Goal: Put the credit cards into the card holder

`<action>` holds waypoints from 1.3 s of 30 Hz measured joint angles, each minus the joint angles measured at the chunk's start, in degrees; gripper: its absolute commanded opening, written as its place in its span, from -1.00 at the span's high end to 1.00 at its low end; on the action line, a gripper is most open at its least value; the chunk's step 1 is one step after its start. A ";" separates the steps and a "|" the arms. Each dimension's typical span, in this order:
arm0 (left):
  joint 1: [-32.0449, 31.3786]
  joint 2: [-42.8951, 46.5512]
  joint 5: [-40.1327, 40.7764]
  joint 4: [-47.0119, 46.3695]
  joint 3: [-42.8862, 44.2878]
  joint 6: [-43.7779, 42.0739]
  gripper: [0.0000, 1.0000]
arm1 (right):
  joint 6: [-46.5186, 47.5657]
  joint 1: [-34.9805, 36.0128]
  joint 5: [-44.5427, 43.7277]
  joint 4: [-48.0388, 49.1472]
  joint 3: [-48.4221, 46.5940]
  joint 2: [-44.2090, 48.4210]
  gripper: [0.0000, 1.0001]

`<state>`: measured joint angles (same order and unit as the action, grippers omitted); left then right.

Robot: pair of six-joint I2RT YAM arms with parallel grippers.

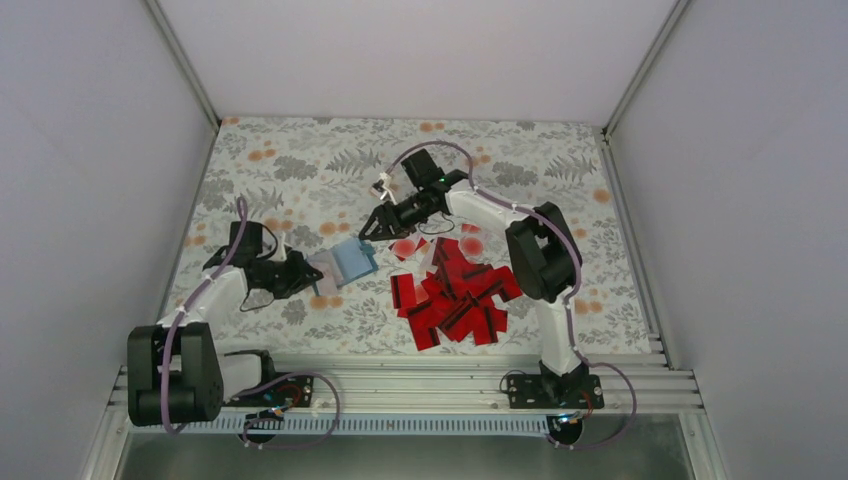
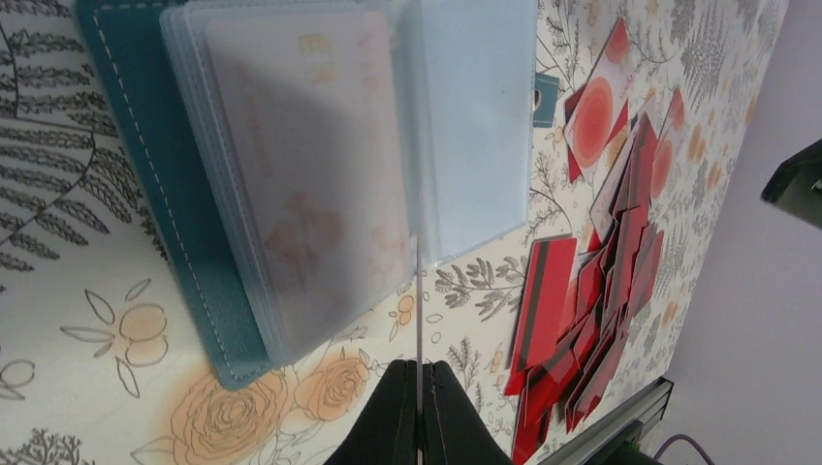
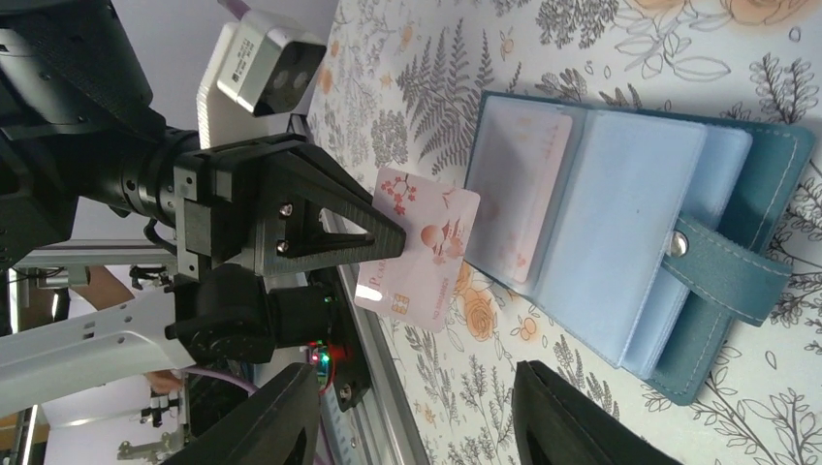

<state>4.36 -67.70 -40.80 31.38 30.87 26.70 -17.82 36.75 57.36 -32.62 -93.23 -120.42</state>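
Observation:
The teal card holder (image 1: 352, 262) lies open on the table, its clear pockets (image 2: 320, 165) fanned upward and its snap tab (image 3: 717, 257) hanging off one side. My left gripper (image 2: 420, 373) is shut on a pale credit card (image 3: 417, 242), seen edge-on (image 2: 419, 281) in the left wrist view. The card's far end sits at the pocket edge. My right gripper (image 3: 417, 426) hovers just past the holder (image 3: 766, 174), open with nothing between its fingers; from above it (image 1: 368, 228) is at the holder's far side. Several red credit cards (image 1: 455, 295) lie heaped to the right.
Loose red and white cards (image 2: 591, 271) spread toward the metal rail (image 1: 420, 375) at the near edge. White walls enclose the floral tablecloth (image 1: 300, 160) on three sides.

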 measured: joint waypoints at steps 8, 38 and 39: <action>0.00 -4.39 -0.68 -6.75 -0.42 1.16 0.95 | 0.09 1.20 0.00 0.02 -0.15 -1.51 0.07; 0.00 -17.64 -6.86 -16.87 0.31 0.52 0.95 | 1.68 1.33 2.97 -0.46 -5.42 -10.60 0.21; 0.00 -17.88 -6.93 -17.00 0.42 0.50 0.95 | 1.86 1.33 3.10 -0.52 -5.49 -10.80 0.21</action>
<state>4.36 -85.58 -47.72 14.37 31.29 27.20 -15.97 38.09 60.47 -33.15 -98.72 -131.22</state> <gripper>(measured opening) 0.029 0.402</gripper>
